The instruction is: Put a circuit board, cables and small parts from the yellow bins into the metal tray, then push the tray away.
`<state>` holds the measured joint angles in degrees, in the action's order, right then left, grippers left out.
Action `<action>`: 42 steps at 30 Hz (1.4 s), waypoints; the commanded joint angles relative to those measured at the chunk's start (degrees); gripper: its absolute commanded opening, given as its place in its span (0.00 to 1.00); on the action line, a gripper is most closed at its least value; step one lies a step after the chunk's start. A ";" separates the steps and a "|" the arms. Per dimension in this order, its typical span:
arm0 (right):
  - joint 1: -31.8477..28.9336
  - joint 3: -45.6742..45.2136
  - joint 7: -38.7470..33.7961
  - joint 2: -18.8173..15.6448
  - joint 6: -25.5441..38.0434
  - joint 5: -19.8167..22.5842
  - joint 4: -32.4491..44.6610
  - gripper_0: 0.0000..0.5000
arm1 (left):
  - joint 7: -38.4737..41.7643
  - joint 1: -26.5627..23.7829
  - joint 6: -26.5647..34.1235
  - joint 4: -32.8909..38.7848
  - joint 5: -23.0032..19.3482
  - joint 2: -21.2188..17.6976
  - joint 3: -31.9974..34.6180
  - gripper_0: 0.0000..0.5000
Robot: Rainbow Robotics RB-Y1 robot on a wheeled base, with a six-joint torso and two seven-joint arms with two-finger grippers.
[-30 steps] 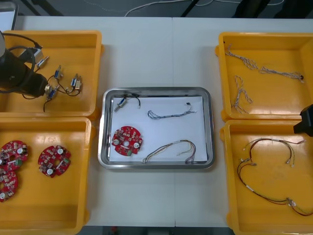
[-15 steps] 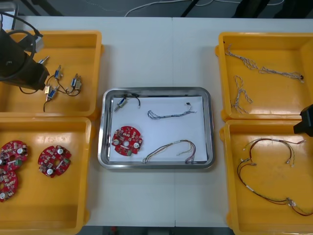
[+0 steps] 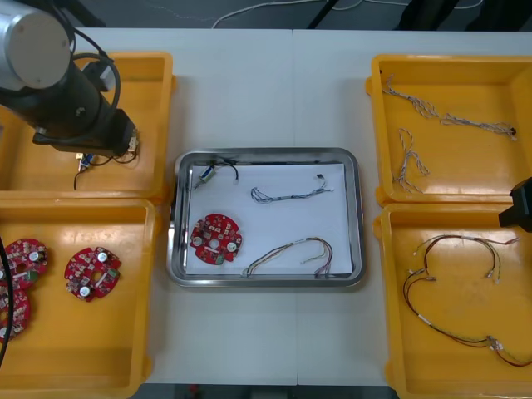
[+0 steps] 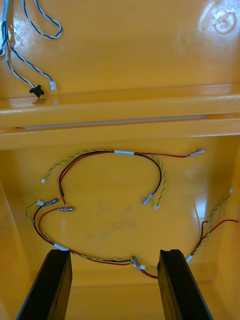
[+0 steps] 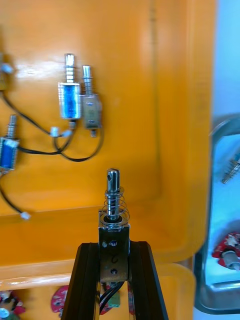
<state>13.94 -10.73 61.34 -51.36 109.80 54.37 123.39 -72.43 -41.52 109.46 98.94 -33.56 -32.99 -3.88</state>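
Red circuit board, cables and one small metal part lie in the metal tray; my left pincer clamps a second part over the far-left yellow bin; right pincer waits wide over the near-right bin. Push outstanding.

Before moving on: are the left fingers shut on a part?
Shut: the left gripper, over a yellow bin, clamps a small metal part between its fingers.

The left arm reaches in at the far left. The left gripper has its fingers pinched on a small metal part. The right arm sits at the right edge, and the right gripper has its fingers spread wide.
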 commanded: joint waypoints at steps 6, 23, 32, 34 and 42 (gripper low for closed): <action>-0.67 -1.75 2.29 -1.91 0.20 -0.40 1.67 1.00 | 19.08 -2.61 -0.74 5.91 4.64 6.01 -9.48 0.00; -0.67 -1.75 2.29 -1.91 0.20 -0.40 1.67 1.00 | 25.50 -2.52 -8.30 4.86 9.57 11.90 -18.53 0.00; -0.67 -1.75 2.29 -1.91 0.20 -0.40 1.67 1.00 | 24.09 -2.52 -14.89 -2.26 12.91 13.66 -21.26 0.00; -0.67 -1.75 2.29 -1.91 0.20 -0.40 1.67 1.00 | 23.74 -2.52 -15.68 -3.05 13.08 13.83 -21.26 0.00; -0.67 -1.75 2.29 -1.91 0.20 -0.40 1.67 1.00 | 22.16 -2.52 -16.21 -4.98 13.26 14.18 -22.23 0.00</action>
<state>13.93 -10.73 61.34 -51.36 109.80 54.36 123.42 -48.29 -41.62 93.96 93.85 -20.93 -20.30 -24.52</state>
